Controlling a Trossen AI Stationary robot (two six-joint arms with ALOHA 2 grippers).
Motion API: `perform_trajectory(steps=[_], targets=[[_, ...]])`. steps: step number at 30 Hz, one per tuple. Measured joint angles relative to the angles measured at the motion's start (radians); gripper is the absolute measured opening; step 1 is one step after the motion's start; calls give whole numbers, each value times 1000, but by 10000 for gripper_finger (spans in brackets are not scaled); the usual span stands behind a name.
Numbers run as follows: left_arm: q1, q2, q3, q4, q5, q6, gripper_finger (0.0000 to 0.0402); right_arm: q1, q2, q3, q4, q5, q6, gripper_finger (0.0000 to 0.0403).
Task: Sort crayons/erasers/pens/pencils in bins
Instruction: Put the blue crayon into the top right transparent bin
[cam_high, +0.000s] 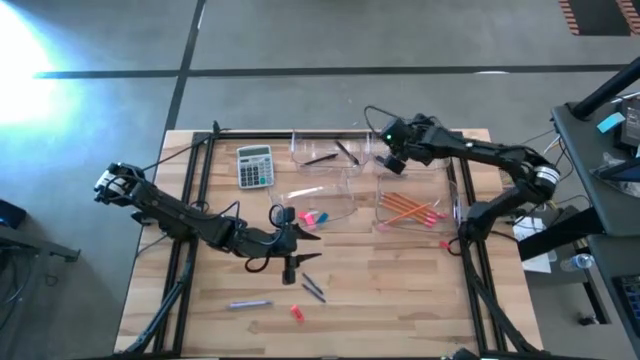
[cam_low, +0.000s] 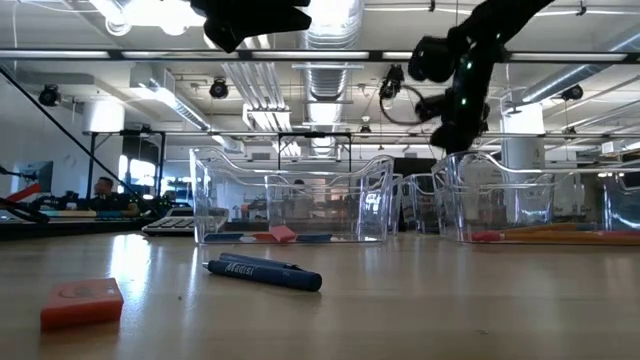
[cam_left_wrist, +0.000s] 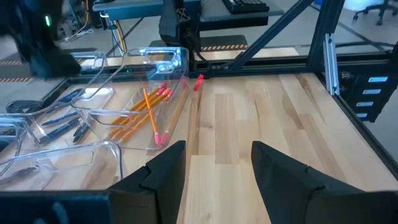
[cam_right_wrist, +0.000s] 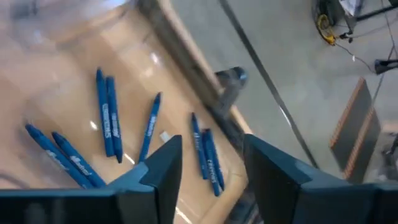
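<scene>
Four clear bins stand in the middle of the table. The far right bin (cam_high: 325, 152) holds several blue sticks (cam_right_wrist: 109, 118). Orange pencils (cam_high: 408, 208) lie in the near right bin (cam_left_wrist: 140, 102). Pink and light blue erasers (cam_high: 312, 216) lie in the near left bin (cam_high: 318, 203). My right gripper (cam_high: 392, 160) hangs open above the far bins with nothing between its fingers (cam_right_wrist: 211, 146). My left gripper (cam_high: 300, 238) is open and held above the table beside the near left bin, pointing toward the pencils (cam_left_wrist: 217, 149).
A grey calculator (cam_high: 255, 165) lies at the far left. Loose on the near half of the table are a blue pen (cam_low: 262, 272), a pink eraser (cam_low: 82, 300), another stick (cam_high: 250, 303) and a pink piece (cam_high: 445, 243) by the right frame rail.
</scene>
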Motion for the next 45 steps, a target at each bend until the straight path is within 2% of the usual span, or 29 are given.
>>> perform_trajectory(steps=[2, 7, 9, 14, 19, 23, 27, 32, 36, 45], targets=[[0, -3, 0, -21, 0, 1, 169, 23, -55, 20, -41, -15, 43, 174], [0, -37, 0, -112, 2, -2, 169, 150, -228, 21, -25, -215, 155, 188], [-1, -42, 0, -139, 6, -7, 169, 232, -293, 4, -14, -242, 214, 188], [-2, -40, 0, -153, 24, -8, 169, 544, -433, -77, 182, -227, 328, 179], [-3, -40, 0, -154, 31, -8, 169, 864, -470, -220, 522, -86, 317, 178], [-9, -50, 0, -154, 31, -5, 169, 1043, -414, -323, 751, 21, 270, 178], [-14, -64, 0, -155, 31, -5, 169, 1134, -308, -375, 918, 104, 270, 178], [-26, -124, 0, -144, 31, -32, 169, 1151, -125, -382, 1049, 105, 314, 178], [-48, -177, -18, -130, 31, -26, 169, 1150, 35, -337, 1073, 105, 364, 176], [-58, -338, -261, 200, 32, -7, 169, 1150, 341, -122, 1105, 105, 335, 176]])
